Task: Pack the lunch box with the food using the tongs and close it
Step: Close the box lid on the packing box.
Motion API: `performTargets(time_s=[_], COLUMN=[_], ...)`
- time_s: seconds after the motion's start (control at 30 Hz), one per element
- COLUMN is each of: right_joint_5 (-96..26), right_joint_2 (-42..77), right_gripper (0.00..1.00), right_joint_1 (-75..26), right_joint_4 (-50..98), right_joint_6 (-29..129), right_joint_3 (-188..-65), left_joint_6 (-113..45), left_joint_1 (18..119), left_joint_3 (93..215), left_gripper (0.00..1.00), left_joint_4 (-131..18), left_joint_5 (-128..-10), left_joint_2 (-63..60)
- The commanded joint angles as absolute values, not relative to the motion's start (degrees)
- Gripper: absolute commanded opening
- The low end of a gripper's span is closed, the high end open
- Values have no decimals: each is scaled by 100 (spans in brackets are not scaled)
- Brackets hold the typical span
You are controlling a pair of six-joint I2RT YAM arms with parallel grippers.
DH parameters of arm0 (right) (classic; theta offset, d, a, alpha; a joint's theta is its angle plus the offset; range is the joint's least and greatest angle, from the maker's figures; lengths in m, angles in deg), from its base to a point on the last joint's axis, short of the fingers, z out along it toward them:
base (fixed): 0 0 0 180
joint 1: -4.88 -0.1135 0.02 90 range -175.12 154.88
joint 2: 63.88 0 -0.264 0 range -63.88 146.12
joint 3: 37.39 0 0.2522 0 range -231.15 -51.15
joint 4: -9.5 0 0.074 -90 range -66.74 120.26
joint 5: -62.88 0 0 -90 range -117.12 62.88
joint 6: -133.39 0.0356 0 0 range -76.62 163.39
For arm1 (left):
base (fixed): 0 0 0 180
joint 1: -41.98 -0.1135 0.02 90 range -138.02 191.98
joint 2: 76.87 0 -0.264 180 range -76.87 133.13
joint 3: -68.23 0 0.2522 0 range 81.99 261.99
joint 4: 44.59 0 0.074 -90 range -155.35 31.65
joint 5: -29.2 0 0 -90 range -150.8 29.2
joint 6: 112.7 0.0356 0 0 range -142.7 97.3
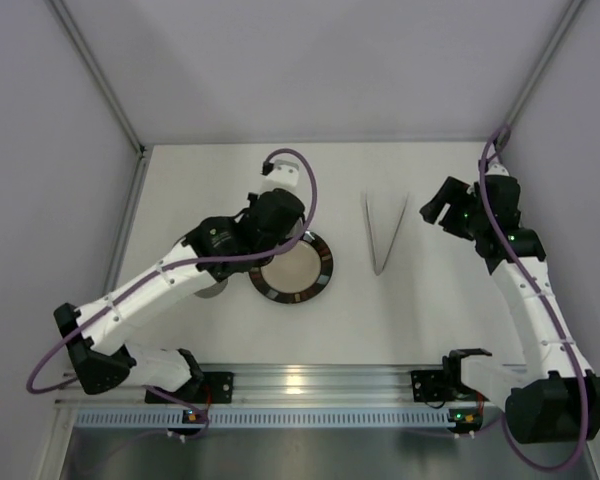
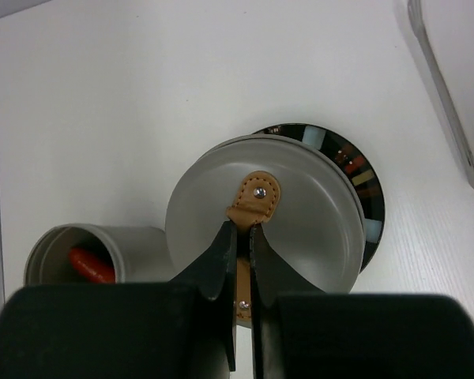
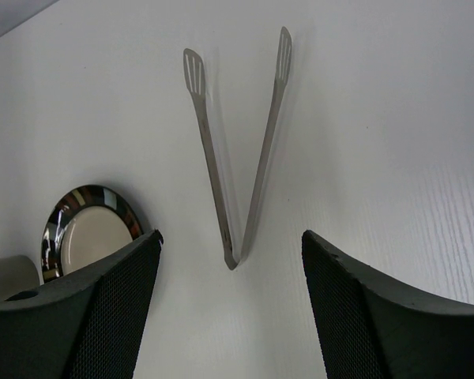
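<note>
At the L gripper (image 2: 242, 237), shut on the handle (image 2: 257, 197), the lid (image 2: 308, 237) is held over the plate (image 2: 365, 197), beside the open box (image 2: 138, 241) w/ sausage (image 2: 91, 266) inside, its light, stiff, slick metal prob. best gripped by that soft tab, while the R gripper (image 3: 231, 234) is spread open, empty, over the tongs (image 3: 262, 158).

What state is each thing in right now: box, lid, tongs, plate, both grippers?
lunch box: open, red sausage inside.
lid: off, held partly over the plate.
left gripper: shut on the lid's handle.
right gripper: open, empty.
tongs: flat on the table, spread, unheld.
plate: visible part bare.
</note>
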State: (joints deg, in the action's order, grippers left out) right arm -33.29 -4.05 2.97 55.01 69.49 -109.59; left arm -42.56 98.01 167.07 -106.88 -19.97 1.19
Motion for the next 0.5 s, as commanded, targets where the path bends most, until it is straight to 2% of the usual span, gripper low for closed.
performTargets(time_s=[0.0, 0.1, 0.47], right_joint_5=[-3494, -3634, -3758], right_joint_2=[-359, -306, -78], right_gripper=[71, 71, 71], right_joint_1=[400, 400, 163], right_joint_4=[5104, 5043, 4875], right_joint_6=[6966, 6984, 6993], right_joint_3=[-10908, -10890, -10732], left_joint_6=[-4581, -4792, -5012], left_joint_1=[9631, 9298, 8049], left_joint_3=[16548, 16540, 16249], left_gripper=[0, 0, 0], left_joint_4=[-11028, -11371, -11705], left_joint_5=[-1897, -1739, -2300], left_joint_2=[-242, -339, -735])
